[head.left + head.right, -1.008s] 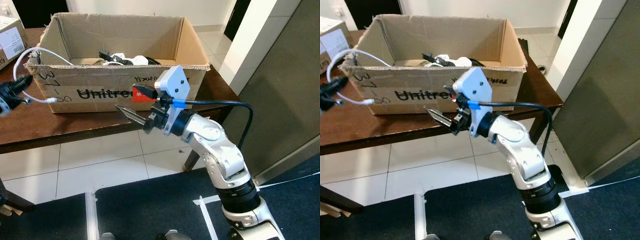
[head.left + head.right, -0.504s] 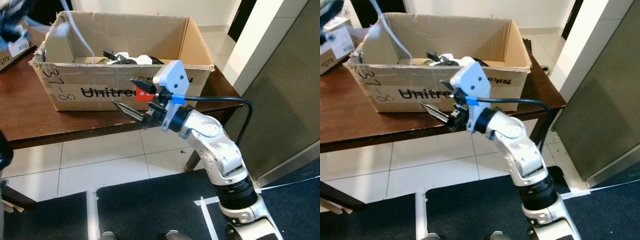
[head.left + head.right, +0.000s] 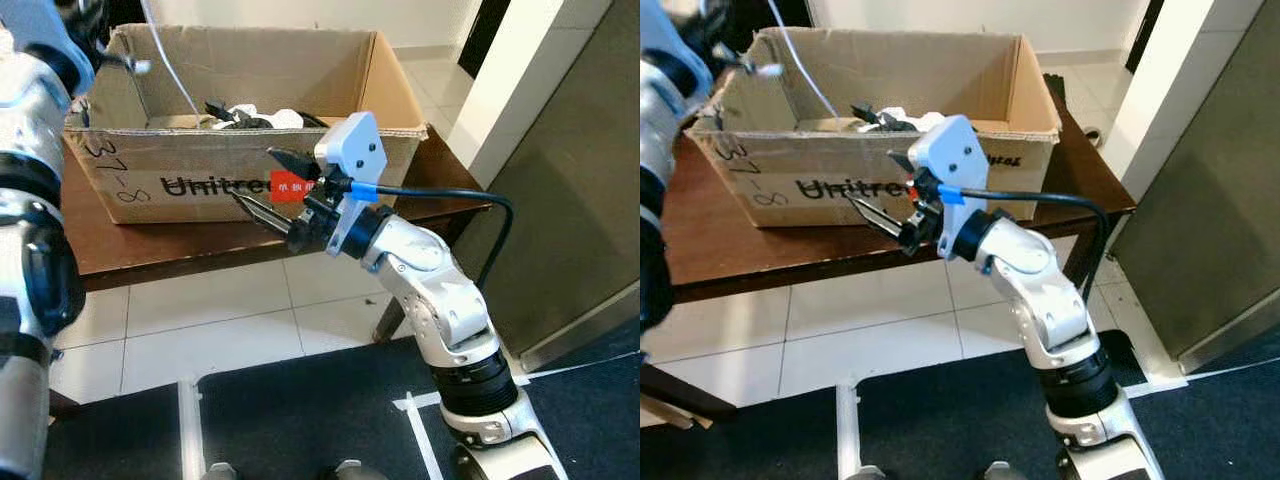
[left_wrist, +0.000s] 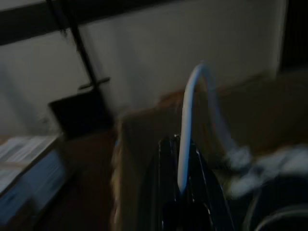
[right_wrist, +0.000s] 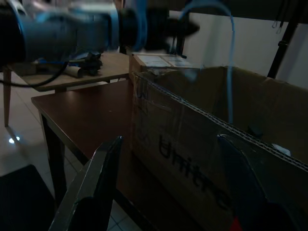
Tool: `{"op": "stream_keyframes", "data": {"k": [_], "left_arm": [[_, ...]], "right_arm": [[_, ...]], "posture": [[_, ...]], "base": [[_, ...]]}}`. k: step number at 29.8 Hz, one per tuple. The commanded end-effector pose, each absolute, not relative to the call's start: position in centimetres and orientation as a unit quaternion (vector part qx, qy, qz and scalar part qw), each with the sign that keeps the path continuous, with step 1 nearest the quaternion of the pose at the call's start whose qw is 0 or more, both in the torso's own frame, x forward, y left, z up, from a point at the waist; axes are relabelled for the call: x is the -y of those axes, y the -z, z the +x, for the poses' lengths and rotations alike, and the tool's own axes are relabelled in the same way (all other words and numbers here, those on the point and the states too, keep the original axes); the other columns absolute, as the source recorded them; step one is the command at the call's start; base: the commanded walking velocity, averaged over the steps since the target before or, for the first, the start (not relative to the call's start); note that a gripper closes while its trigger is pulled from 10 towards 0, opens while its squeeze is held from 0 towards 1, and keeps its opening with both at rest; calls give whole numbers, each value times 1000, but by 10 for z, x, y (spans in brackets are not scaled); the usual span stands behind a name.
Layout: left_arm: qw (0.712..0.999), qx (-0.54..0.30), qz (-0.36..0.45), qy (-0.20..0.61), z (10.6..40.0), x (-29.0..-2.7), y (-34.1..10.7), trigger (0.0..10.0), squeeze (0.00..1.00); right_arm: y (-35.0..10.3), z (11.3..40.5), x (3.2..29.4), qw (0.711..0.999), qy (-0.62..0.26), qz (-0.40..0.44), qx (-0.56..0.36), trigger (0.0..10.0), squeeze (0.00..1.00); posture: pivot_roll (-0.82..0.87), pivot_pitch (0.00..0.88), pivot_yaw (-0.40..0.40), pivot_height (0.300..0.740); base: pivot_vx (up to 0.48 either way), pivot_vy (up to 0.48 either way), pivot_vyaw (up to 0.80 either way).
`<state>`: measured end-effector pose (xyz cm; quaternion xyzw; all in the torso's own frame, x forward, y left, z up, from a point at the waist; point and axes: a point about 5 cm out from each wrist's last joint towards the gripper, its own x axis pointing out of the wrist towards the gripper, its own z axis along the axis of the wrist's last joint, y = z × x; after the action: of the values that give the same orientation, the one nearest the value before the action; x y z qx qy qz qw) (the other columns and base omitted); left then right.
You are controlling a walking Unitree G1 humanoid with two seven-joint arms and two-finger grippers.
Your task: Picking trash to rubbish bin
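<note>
Two fingers of the left gripper [image 4: 180, 197] pinch a white cable [image 4: 188, 120] above the cardboard box [image 3: 240, 120]; the right gripper [image 5: 168, 187] is spread.

head pair looks down, wrist cameras near cardboard box [image 3: 240, 110]

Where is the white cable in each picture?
Left eye view: the white cable hangs from the top left corner down into the cardboard box.
Right eye view: the same, at top left.
Left wrist view: it rises in a curve from between the left gripper fingers, in the middle.
Right wrist view: a thin line dropping into the box.
Shared landmark: the cardboard box.
</note>
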<state>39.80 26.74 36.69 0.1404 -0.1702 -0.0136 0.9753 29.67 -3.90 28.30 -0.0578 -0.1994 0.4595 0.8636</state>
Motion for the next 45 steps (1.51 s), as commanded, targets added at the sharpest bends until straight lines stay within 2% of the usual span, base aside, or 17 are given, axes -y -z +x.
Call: {"op": "stream_keyframes", "data": {"k": [1, 2, 3, 4, 5, 6, 7, 25, 26, 35, 38, 39, 40, 41, 43, 44, 45], "left_arm": [[977, 125, 175, 10, 404, -261, -347, 0, 0], [978, 87, 189, 7, 407, -262, -334, 5608, 0], [979, 68, 193, 7, 408, -262, -325, 10000, 0], [979, 68, 193, 7, 408, -262, -325, 10000, 0], [980, 52, 192, 13, 408, -262, -319, 10000, 796], [980, 52, 192, 13, 408, -262, -319, 10000, 796], [981, 53, 183, 23, 409, -260, -317, 10000, 1000], [987, 108, 116, -2, 404, -269, -345, 10000, 1000], [988, 136, 68, -14, 401, -273, -359, 10000, 0], [972, 230, -32, -22, 389, -278, -409, 10000, 0], [970, 232, -32, 59, 389, -265, -415, 10000, 0], [962, 219, -17, 161, 389, -251, -416, 10000, 0], [922, 171, 35, 347, 384, -230, -405, 10000, 0], [922, 171, 35, 347, 384, -230, -405, 10000, 0], [868, 100, 82, 480, 376, -222, -380, 10000, 0], [868, 100, 82, 480, 376, -222, -380, 10000, 0], [842, 43, 104, 528, 372, -223, -354, 10000, 0]], "right_arm": [[-282, 296, 42, 865, -456, -54, 203, 10000, 0], [-282, 296, 42, 865, -455, -54, 204, 10000, 0], [-282, 296, 43, 865, -454, -55, 204, 10000, 0], [-282, 296, 43, 865, -454, -55, 204, 10000, 0], [-282, 296, 43, 866, -454, -54, 204, 10000, 0], [-282, 296, 43, 866, -454, -54, 204, 10000, 0], [-282, 296, 43, 866, -453, -54, 204, 10000, 0], [-286, 300, 40, 861, -460, -54, 210, 10000, 0], [-286, 301, 41, 862, -459, -54, 210, 10000, 0], [-286, 300, 41, 860, -461, -56, 211, 10000, 0], [-286, 300, 40, 859, -462, -57, 211, 10000, 0], [-285, 299, 40, 859, -464, -57, 211, 10000, 0], [-281, 297, 40, 855, -475, -56, 200, 10000, 0], [-281, 297, 40, 855, -475, -56, 200, 10000, 0], [-270, 293, 41, 844, -503, -64, 174, 10000, 0], [-270, 293, 41, 844, -503, -64, 174, 10000, 0], [-254, 288, 44, 833, -527, -92, 145, 10000, 0]], "posture": [[-22, 160, 27, 740], [-23, 161, 27, 740], [-24, 161, 28, 740], [-24, 161, 28, 740], [-24, 161, 28, 740], [-24, 161, 28, 740], [-23, 161, 23, 740], [-18, 144, 13, 740], [-20, 141, 12, 740], [-17, 132, 10, 740], [-19, 128, 13, 740], [-22, 126, 16, 740], [-21, 119, 19, 740], [-21, 119, 19, 740], [-20, 114, 18, 740], [-20, 114, 18, 740], [-20, 114, 18, 740]], "base": [[0, 0, 0], [0, 0, 0], [0, 0, 0], [0, 0, 0], [0, 0, 0], [0, 0, 0], [0, 0, 0], [0, 0, 0], [0, 0, 0], [0, 0, 0], [0, 0, 0], [0, 0, 0], [0, 0, 0], [0, 0, 0], [0, 0, 0], [0, 0, 0], [0, 0, 0]]}}
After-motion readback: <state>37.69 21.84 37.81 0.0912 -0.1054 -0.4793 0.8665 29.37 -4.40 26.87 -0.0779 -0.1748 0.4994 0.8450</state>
